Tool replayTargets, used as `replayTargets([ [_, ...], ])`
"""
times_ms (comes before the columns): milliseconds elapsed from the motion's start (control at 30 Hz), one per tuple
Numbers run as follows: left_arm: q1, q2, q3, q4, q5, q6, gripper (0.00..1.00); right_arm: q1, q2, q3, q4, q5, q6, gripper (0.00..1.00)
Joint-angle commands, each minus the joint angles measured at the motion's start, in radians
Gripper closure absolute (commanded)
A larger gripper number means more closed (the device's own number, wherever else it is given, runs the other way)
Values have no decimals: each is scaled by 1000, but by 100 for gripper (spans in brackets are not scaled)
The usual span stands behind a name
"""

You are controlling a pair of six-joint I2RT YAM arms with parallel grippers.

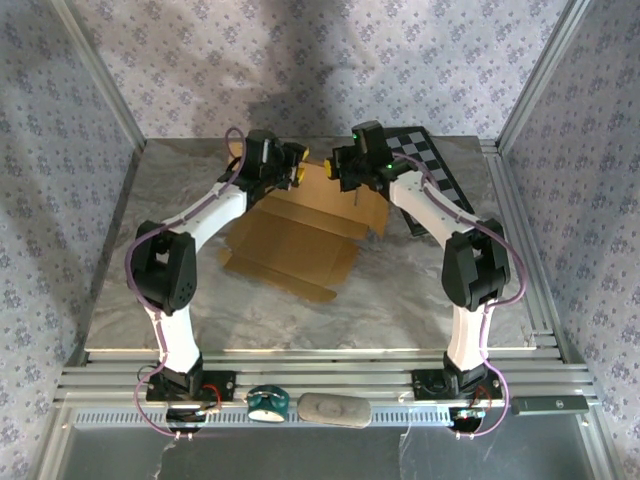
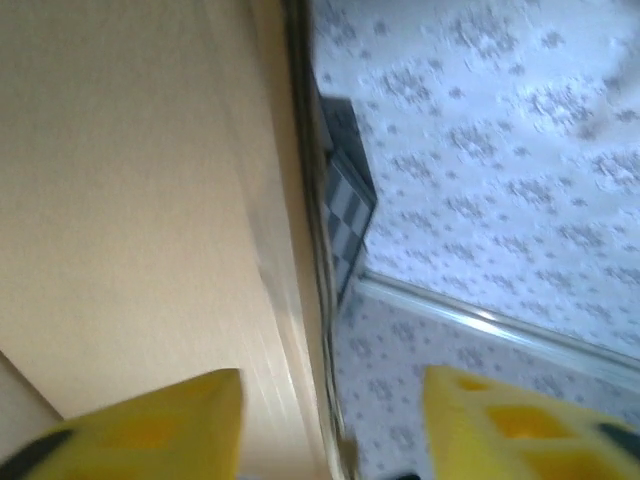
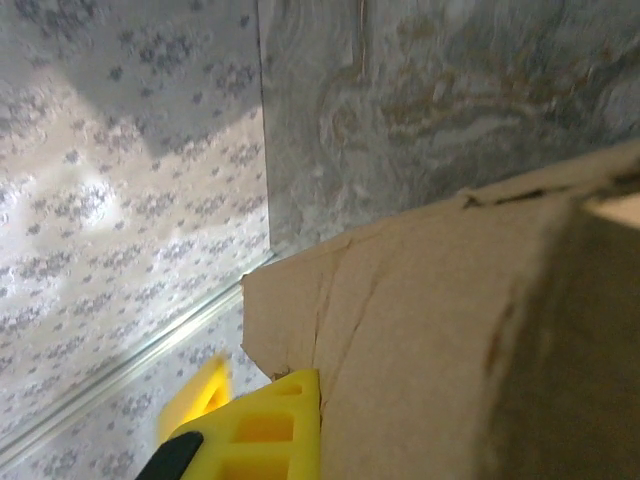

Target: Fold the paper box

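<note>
The paper box (image 1: 300, 240) is a brown cardboard sheet lying partly folded in the middle of the table, its far panel raised at my two grippers. My left gripper (image 1: 296, 166) stands near the middle of the raised panel's far edge. In the left wrist view its yellow fingers (image 2: 150, 430) stand well apart, open, with the cardboard (image 2: 130, 220) and its edge running between them. My right gripper (image 1: 343, 170) is near the middle of that edge too. In the right wrist view it (image 3: 322, 400) is shut on a cardboard flap (image 3: 440, 330); one yellow finger (image 3: 260, 430) shows, the other is hidden behind the flap.
A black-and-grey checkerboard panel (image 1: 432, 160) lies at the back right, beside my right arm. The marble tabletop (image 1: 150, 260) is walled by patterned panels on three sides. A small teal object (image 1: 267, 402), a grey oblong (image 1: 335, 409) and a black bar (image 1: 550, 404) rest on the front rail.
</note>
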Motion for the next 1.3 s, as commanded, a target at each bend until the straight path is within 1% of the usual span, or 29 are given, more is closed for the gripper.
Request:
replayTargets([
  [0, 25, -113, 57, -105, 92, 38, 36, -44, -20, 0, -57, 3, -146, 100],
  [33, 37, -126, 82, -172, 100, 71, 35, -55, -19, 4, -64, -15, -194, 100],
  [133, 87, -161, 190, -443, 103, 250, 34, -92, -16, 26, -110, -96, -379, 100],
  [200, 128, -170, 255, -584, 109, 399, 34, -116, -21, 28, -131, -161, -504, 100],
  [233, 146, -167, 281, -647, 108, 457, 34, -125, -27, 26, -149, -178, -558, 100],
  [300, 190, -145, 317, -748, 143, 545, 36, -147, -53, -2, -156, -203, -662, 100],
  [367, 210, -131, 311, -751, 176, 591, 38, -169, -79, -44, -125, -228, -724, 100],
  [500, 200, -85, 319, -736, 209, 671, 39, -207, -86, -72, -63, -323, -791, 100],
  [600, 183, -46, 331, -729, 233, 695, 38, -230, -83, -55, -91, -361, -830, 100],
  [700, 168, -20, 333, -709, 238, 698, 38, -248, -88, -58, -79, -393, -825, 100],
  [833, 139, 18, 341, -664, 242, 684, 34, -259, -89, -55, -71, -413, -802, 100],
  [900, 128, 38, 355, -670, 226, 691, 34, -260, -87, -53, -64, -421, -790, 100],
  [1100, 138, 87, 360, -647, 211, 687, 32, -268, -79, -47, -53, -440, -758, 100],
  [1267, 141, 125, 411, -627, 210, 673, 32, -266, -71, -45, -50, -452, -750, 100],
])
